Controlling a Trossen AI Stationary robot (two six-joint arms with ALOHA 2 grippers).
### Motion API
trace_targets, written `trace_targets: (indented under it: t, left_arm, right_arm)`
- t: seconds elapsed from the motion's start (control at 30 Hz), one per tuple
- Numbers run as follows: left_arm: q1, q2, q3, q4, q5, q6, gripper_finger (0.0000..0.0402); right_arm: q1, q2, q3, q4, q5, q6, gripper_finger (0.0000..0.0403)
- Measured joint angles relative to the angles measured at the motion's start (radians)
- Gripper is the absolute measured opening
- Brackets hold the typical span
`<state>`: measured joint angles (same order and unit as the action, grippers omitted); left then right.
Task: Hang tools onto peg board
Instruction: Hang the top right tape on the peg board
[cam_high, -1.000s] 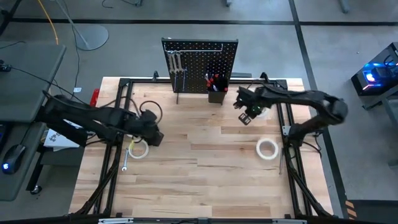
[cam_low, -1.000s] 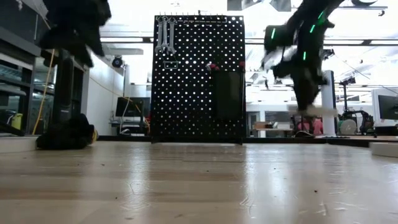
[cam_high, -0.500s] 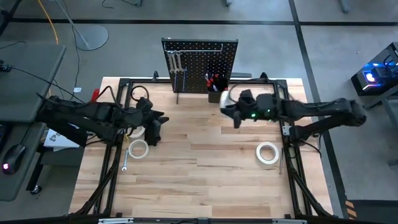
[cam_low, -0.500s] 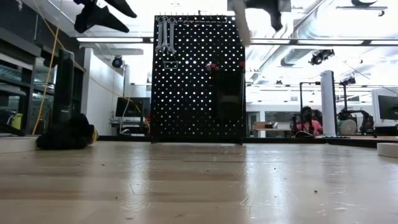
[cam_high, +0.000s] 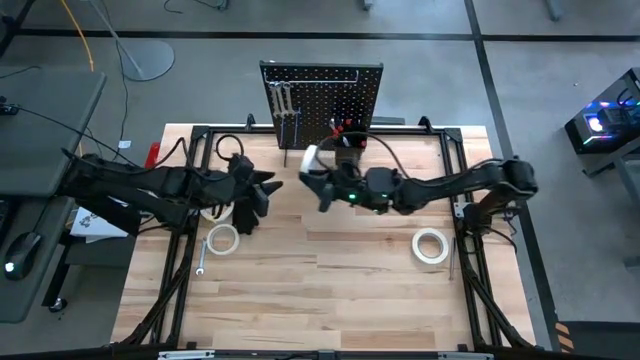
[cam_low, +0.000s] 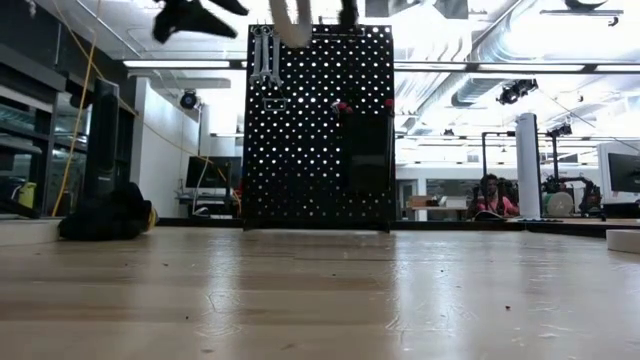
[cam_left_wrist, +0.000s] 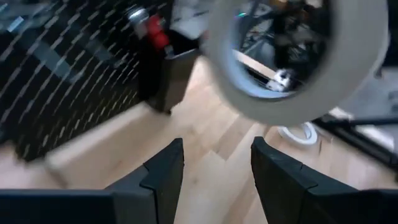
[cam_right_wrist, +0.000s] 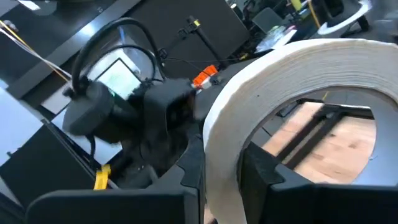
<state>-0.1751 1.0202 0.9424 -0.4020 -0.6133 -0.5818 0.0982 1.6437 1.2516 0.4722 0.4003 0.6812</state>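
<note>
Grey concrete floor (cam_high: 420, 20) all round the wooden table (cam_high: 330, 280). A grey desk (cam_high: 45, 130) sits off to the left arm's side with a mouse (cam_high: 20, 250) below it. Low view shows bright ceiling strip lights (cam_low: 470, 66), a white pillar (cam_low: 527, 165) and a person (cam_low: 490, 195) seated way back.

A seated person (cam_low: 491, 196) shows beyond the wooden table (cam_high: 330, 280).

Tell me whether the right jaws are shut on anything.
Shut on a tape roll: the right gripper pinches its white band, holding it aloft before the peg board.
</note>
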Motion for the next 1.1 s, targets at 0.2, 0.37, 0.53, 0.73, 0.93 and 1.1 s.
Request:
trace_targets:
  t: [0.2, 0.37, 0.53, 0.73, 0.93, 1.1]
  left_arm:
    - [-0.033, 0.063, 0.0, 0.144, -0.03, 0.253, 0.017]
    - [-0.09, 0.085, 0.0, 0.156, -0.172, 0.323, 0.017]
    - [-0.124, 0.134, 0.0, 0.306, -0.313, 0.457, 0.017]
    - [-0.114, 0.214, 0.0, 0.55, -0.395, 0.661, 0.017]
    - [-0.085, 0.277, 0.0, 0.658, -0.42, 0.733, 0.017]
    - [-0.078, 0.285, 0.0, 0.696, -0.429, 0.734, 0.017]
  right_arm:
    - [0.001, 0.08, 0.225, -0.272, 0.101, 0.05, 0.0045]
    - [0.0, 0.09, 0.311, -0.368, 0.232, 0.047, 0.0045]
    - [-0.002, 0.089, 0.321, -0.329, 0.263, 0.034, 0.0045]
    - [-0.002, 0.089, 0.321, -0.324, 0.266, 0.046, 0.0045]
    - [0.013, 0.089, 0.321, -0.289, 0.265, 0.045, 0.0045]
    - [0.022, 0.089, 0.321, -0.288, 0.285, 0.044, 0.0045]
